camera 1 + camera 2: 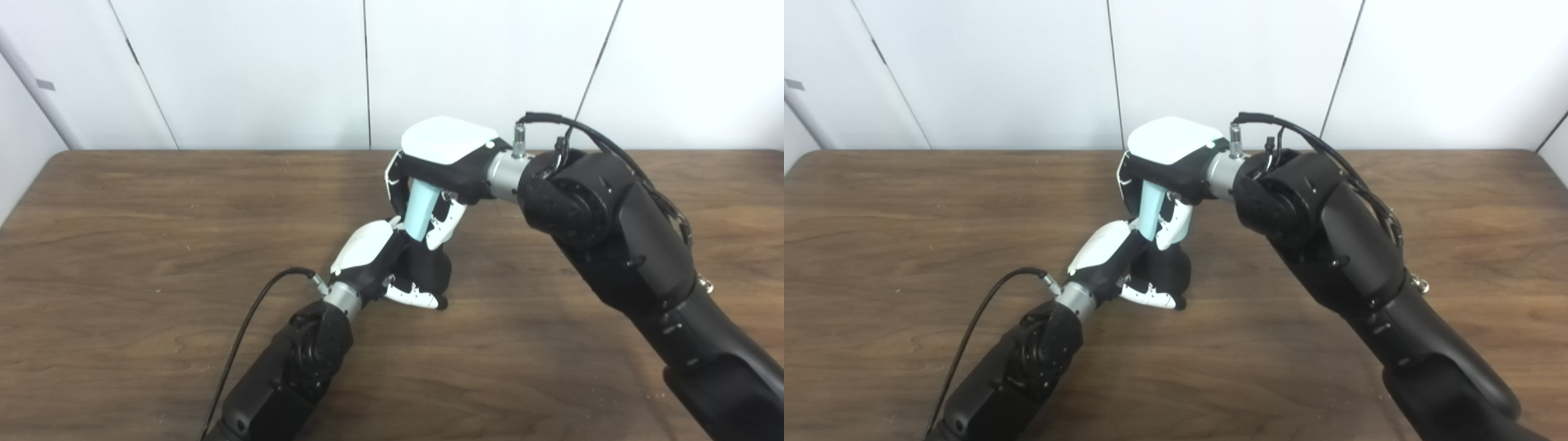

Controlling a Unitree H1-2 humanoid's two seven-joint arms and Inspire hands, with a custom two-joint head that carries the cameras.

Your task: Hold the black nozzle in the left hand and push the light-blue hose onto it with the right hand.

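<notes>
Near the middle of the table [153, 202], the left robot hand [373, 257] grips the black nozzle [429, 269]. The right robot hand [441, 165] grips the blue hose [421, 211] on top. Next, it likely must push down.

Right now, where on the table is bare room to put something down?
Bare wood lies left of the left hand and along the table far edge. The middle is crowded: the right hand holds the hose over the nozzle.
</notes>
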